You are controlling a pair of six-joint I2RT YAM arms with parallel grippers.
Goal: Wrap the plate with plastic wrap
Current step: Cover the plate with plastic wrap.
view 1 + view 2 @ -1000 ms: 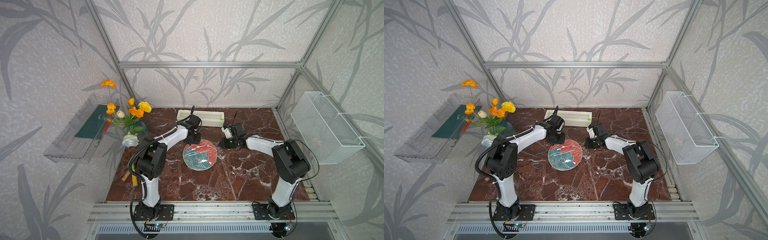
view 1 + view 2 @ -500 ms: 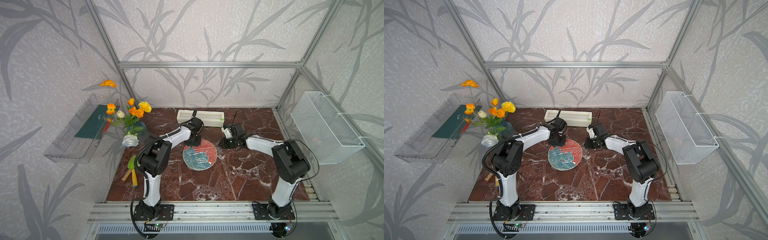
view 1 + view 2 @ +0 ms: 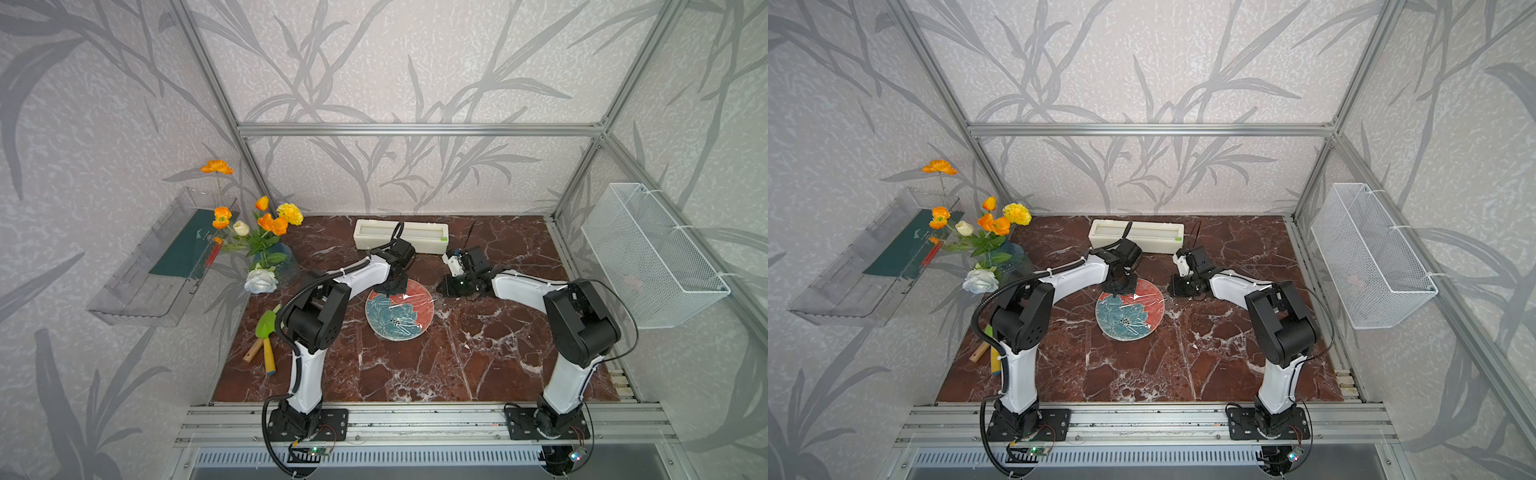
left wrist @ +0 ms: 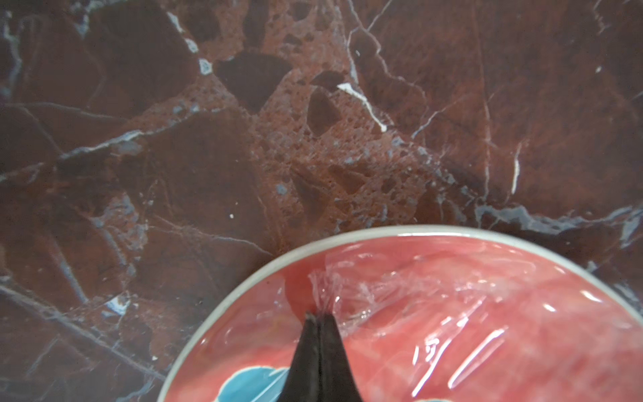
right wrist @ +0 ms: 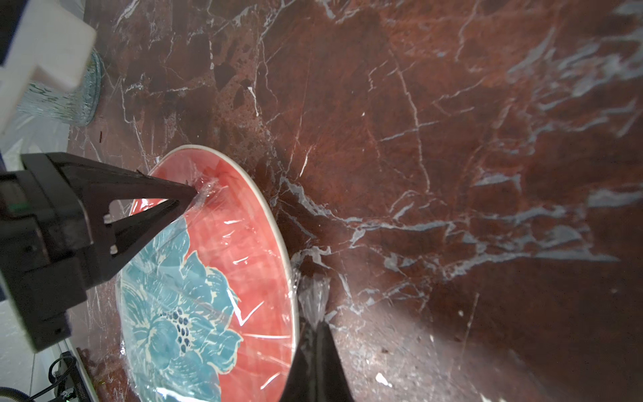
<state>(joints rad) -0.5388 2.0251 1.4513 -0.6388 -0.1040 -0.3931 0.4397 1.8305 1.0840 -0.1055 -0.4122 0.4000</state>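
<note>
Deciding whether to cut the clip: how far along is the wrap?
Done: plastic wrap lies across the plate. In hand: left hand shut on a film bunch inside the rim; right hand shut on a bunch just outside it. To do, likely: draw the inner bunch over the rim, tuck edges.

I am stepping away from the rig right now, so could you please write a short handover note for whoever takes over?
Left gripper: shut, pinching the plastic wrap over the plate, inside its rim.
Right gripper: shut on a bunched wrap corner just outside the rim.
Done: wrap lies over the plate; dispenser box stands behind it.
Left: probably pull the edges past the rim and tuck them under.
</note>
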